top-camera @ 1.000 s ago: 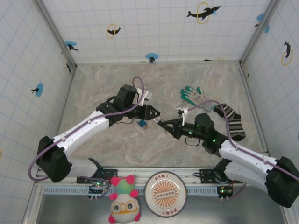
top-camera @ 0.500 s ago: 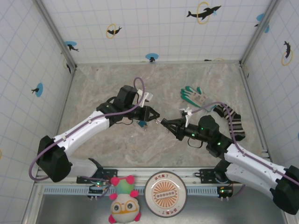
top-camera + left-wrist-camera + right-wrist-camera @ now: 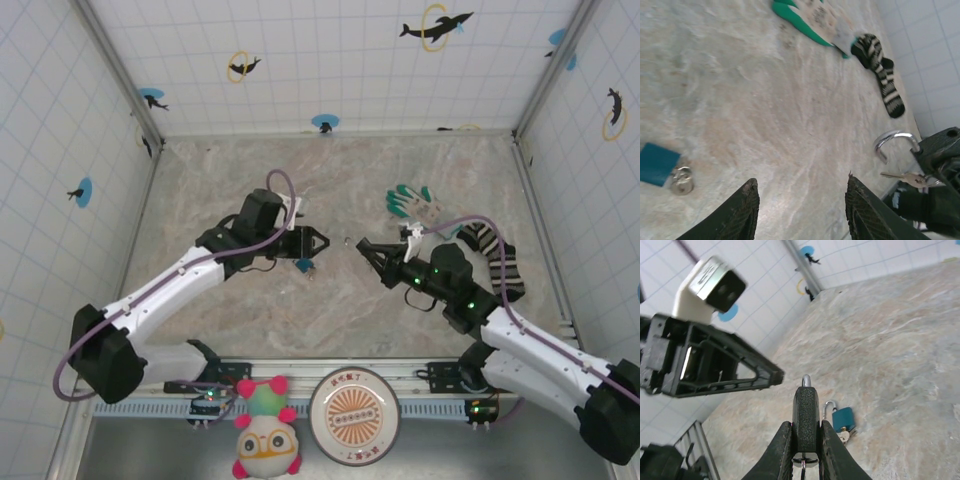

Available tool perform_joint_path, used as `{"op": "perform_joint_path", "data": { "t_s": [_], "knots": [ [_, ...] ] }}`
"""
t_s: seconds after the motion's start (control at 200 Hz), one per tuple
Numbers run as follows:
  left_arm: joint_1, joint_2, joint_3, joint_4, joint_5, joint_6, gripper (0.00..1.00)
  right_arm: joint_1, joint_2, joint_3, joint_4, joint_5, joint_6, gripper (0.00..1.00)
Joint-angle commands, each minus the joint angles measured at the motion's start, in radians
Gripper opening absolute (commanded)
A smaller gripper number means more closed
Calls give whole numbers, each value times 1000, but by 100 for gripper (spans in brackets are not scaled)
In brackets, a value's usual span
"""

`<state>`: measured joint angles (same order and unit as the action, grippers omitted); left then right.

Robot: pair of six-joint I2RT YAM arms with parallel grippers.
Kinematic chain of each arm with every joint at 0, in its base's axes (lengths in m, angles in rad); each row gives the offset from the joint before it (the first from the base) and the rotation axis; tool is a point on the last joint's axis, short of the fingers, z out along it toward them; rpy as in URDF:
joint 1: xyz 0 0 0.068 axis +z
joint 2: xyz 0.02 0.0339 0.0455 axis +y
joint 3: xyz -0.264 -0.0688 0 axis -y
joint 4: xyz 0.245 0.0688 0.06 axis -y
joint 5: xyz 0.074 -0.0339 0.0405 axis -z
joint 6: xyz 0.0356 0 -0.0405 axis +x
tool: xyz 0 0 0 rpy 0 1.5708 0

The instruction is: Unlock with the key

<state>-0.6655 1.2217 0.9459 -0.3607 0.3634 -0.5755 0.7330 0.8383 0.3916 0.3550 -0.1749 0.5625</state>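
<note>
Right jaws (image 3: 805,426) pressed onto padlock (image 3: 805,405): black body pinched, silver shackle poking out ahead. Left jaws (image 3: 801,181) spread, empty, facing right jaws across small gap. Left wrist view gives side look at right jaws: silver loop (image 3: 895,142) and key (image 3: 907,177) hanging there. Right wrist view gives blue padlock (image 3: 843,418) with silver shackle, lying on surface (image 3: 765,100) below both jaws. Glove (image 3: 812,17) and striped sock (image 3: 882,75) lie beyond. Round plaque (image 3: 354,402) sits back by arm bases, lettering too small to read.

Matt, stone-patterned surface (image 3: 330,310). Glossy metal shackle (image 3: 829,406) on blue padlock (image 3: 842,418). Ribbed matt fingers (image 3: 747,212), probably plastic. Knitted cloth glove (image 3: 815,15).
</note>
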Motion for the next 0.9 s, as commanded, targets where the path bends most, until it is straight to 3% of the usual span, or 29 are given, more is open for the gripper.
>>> {"op": "perform_joint_path", "data": {
  "t_s": [0.0, 0.49, 0.896],
  "knots": [
    [9, -59, -35, 37, -100, -78, 50, -16, 41, -36, 96, 75, 79, 0],
    [9, -145, -166, 170, -80, -184, 54, -73, 484, -14, 379, 205, 279, 0],
    [9, -172, -207, 183, -90, -202, 54, -93, 844, 72, 625, 150, 431, 0]
  ]
}}
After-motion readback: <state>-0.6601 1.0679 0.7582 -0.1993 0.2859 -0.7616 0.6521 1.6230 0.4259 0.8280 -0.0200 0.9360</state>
